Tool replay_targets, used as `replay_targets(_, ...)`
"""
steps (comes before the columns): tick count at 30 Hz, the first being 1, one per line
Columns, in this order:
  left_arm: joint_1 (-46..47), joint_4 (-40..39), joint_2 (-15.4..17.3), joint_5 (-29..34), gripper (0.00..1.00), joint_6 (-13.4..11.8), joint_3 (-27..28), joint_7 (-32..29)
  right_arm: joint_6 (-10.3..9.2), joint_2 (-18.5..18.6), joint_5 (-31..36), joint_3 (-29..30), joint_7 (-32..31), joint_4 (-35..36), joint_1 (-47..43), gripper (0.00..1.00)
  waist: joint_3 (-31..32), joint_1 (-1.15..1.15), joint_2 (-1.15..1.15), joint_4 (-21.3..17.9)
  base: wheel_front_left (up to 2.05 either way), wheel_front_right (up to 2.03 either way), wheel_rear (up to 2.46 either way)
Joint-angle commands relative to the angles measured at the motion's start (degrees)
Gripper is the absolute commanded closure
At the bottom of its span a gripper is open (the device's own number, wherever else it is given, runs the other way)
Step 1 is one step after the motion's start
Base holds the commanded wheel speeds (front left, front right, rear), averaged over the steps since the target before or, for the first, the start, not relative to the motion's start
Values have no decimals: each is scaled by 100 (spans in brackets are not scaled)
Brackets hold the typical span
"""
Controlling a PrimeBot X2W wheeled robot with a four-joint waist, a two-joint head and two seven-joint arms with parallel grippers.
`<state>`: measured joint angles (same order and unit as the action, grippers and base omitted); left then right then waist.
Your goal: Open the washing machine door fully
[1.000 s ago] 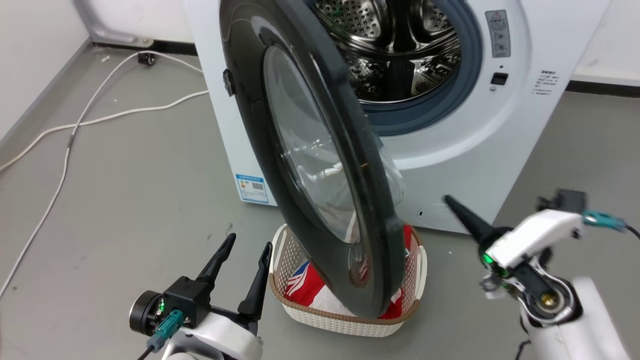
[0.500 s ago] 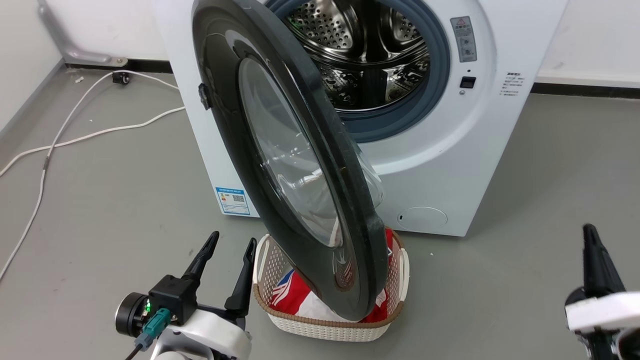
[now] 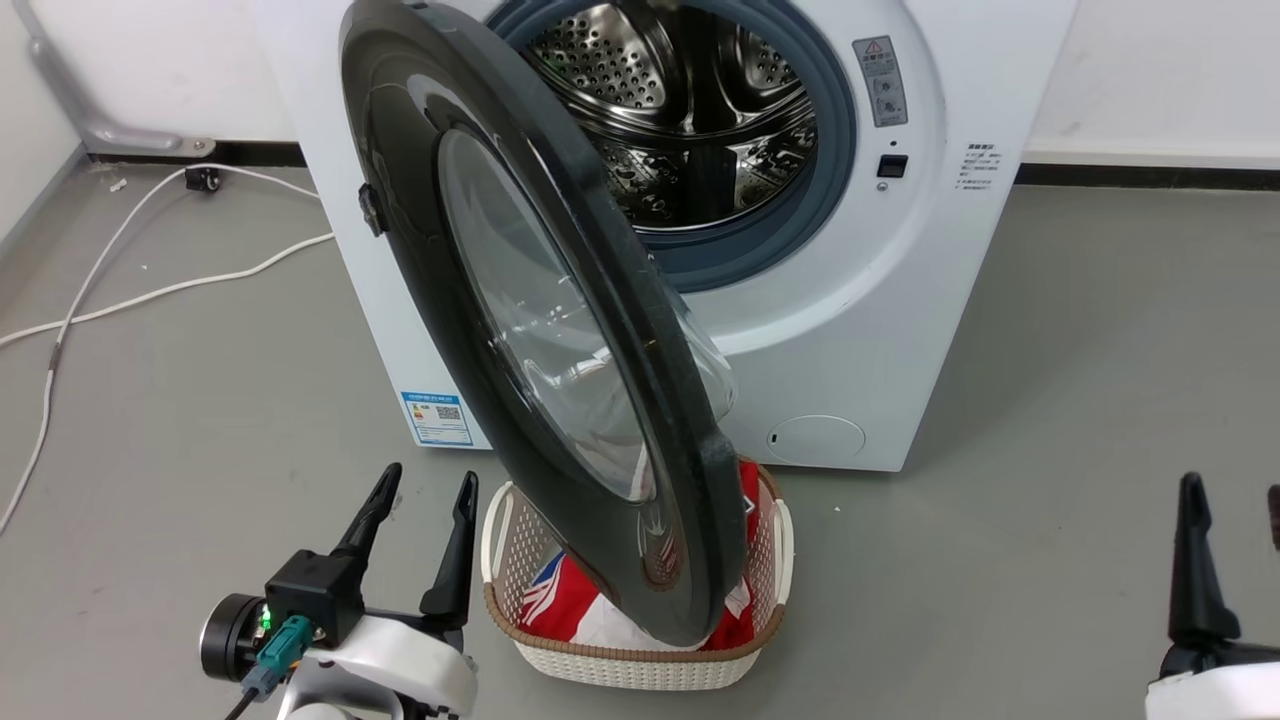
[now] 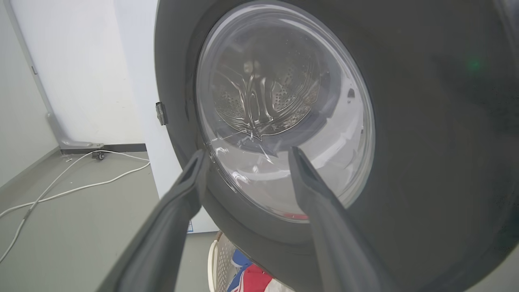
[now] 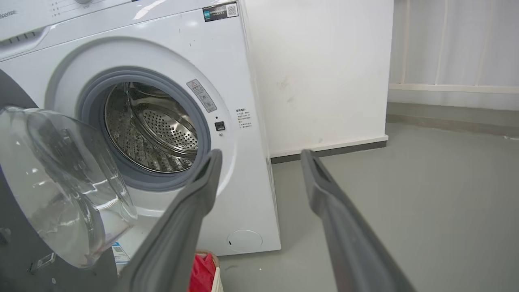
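On the grey floor [image 3: 1050,400] you see a basket [image 3: 620,668] half hidden by the washing machine door [image 3: 540,330]; left gripper [image 3: 430,473], right gripper [image 5: 260,152] both wide, empty

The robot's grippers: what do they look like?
The left gripper has two long, dark, pointy fingers on a black block with a green light, a teal plug and a white shell. The right gripper has matching dark fingers and white shell.

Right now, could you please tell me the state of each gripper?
Left gripper: open, holding nothing.
Right gripper: open, holding nothing.
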<state>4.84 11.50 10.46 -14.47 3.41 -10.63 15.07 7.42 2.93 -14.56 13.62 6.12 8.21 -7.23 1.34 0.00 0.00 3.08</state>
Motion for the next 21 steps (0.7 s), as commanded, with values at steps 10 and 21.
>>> replay_targets(10, -201, -30, 106, -33, 0, -142, 18, -105, 7, -7, 902, -462, -316, 473, -679, 0, 74, 0, 0, -182, 0, 0, 0)
replay_targets(21, -325, -138, 161, -45, 0, -304, 29, -214, 7, -8, 765, -706, -278, 264, -642, 0, 103, 0, 0, -232, 0, 0, 0)
